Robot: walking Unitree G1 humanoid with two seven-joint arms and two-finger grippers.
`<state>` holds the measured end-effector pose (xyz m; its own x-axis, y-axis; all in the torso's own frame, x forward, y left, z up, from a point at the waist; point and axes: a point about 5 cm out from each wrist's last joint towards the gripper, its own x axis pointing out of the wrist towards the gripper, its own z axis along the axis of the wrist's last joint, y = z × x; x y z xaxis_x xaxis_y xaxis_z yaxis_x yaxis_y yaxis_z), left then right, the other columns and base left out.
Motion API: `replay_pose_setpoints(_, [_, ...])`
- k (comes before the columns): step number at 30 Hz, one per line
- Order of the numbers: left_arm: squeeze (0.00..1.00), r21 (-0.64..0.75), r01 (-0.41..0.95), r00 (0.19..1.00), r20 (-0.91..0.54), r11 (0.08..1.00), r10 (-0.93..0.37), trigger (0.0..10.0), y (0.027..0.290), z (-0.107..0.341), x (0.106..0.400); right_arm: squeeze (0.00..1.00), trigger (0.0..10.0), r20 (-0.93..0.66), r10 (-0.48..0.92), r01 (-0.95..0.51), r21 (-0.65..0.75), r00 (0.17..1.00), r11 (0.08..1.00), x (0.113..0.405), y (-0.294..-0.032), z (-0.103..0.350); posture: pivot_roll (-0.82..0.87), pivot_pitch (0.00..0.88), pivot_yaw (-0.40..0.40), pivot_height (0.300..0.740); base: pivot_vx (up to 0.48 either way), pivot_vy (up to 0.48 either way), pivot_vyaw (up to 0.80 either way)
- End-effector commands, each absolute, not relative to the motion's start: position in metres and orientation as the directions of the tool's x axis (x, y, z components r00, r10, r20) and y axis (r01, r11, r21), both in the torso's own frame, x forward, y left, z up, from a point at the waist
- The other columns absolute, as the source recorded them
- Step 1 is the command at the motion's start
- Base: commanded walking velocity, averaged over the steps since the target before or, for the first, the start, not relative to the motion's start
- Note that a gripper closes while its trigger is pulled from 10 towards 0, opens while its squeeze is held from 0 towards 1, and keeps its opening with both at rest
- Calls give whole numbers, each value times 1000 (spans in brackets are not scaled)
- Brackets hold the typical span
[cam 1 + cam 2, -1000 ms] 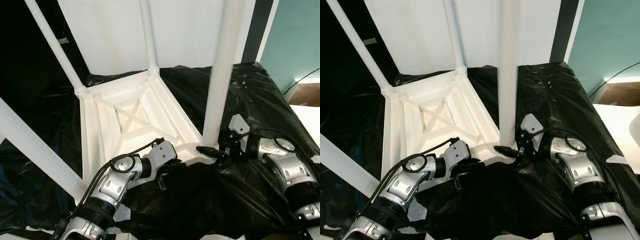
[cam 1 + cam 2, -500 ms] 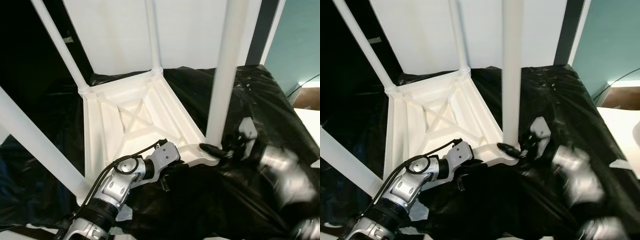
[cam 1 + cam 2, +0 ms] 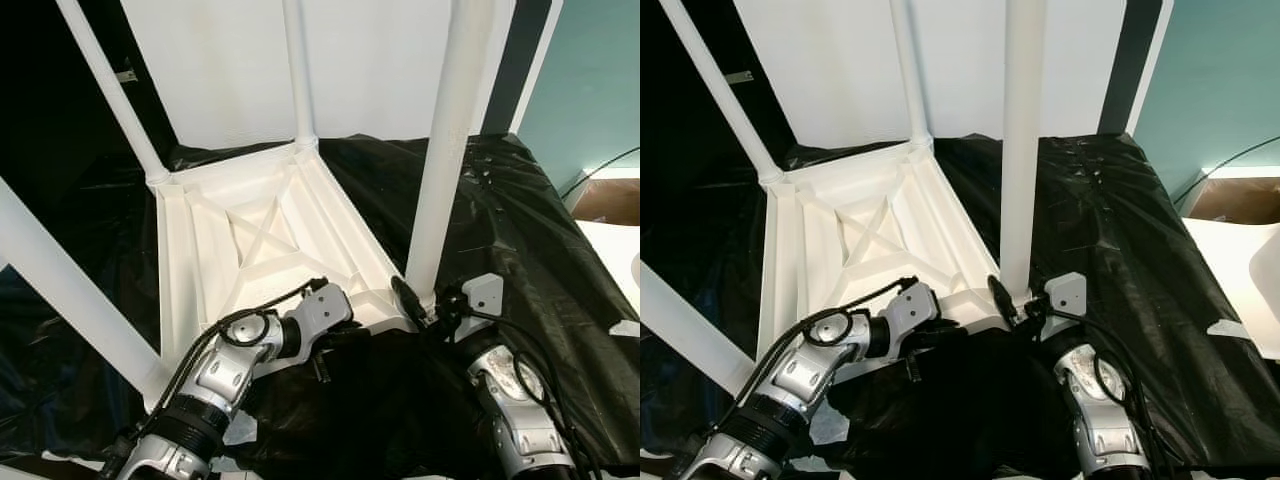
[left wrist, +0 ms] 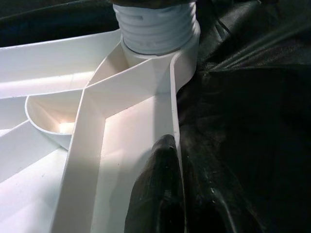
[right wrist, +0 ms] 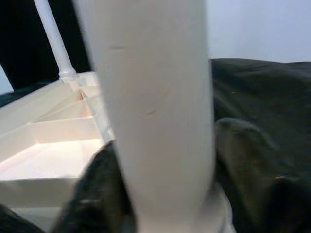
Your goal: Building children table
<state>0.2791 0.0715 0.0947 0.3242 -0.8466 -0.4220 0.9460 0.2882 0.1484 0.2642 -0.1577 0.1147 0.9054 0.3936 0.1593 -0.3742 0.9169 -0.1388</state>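
A white plastic children's table [image 3: 255,240] lies upside down on a black plastic sheet [image 3: 520,230], its ribbed underside facing up and its four legs rising from the corners. The near right leg [image 3: 445,150] stands upright in its corner socket, just in front of the robot's right arm. The right gripper [image 3: 420,297] sits at the base of this leg; in the right wrist view one black finger [image 5: 99,189] lies on each side of the white tube, so the fingers are spread around the leg and close against it. The left gripper [image 3: 325,345] is at the near edge of the tabletop, left of that corner. In the left wrist view its fingers [image 4: 158,194] are drawn together on the thin rim of the tabletop, one inside the rim and one outside over the black sheet, with the ridged leg socket [image 4: 155,24] beyond.
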Motion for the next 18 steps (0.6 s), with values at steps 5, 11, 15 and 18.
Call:
replay_pose_setpoints(5, [137, 52, 939, 311, -554, 341, -772, 10000, 88, 59, 267, 1000, 10000, 135, 526, -496, -205, 840, 844, 281, -167, 131, -31, 0, 63, 740, 0, 0, 0])
replay_pose_setpoints(11, [141, 55, 943, 302, -561, 330, -770, 10000, 89, 59, 268, 0, 10000, 12, 767, -725, -320, 641, 611, 298, -174, 148, -34, 0, 64, 740, 0, 0, 0])
replay_pose_setpoints(15, [149, 59, 943, 302, -565, 328, -768, 10000, 91, 59, 267, 0, 3098, -169, 845, -839, -318, 508, 441, 299, -182, 141, -16, 0, 59, 740, 0, 0, 0])
replay_pose_setpoints(18, [141, 59, 943, 302, -567, 328, -766, 10000, 91, 59, 266, 0, 0, -244, 861, -881, -290, 446, 374, 300, -187, 139, -11, 0, 56, 740, 0, 0, 0])
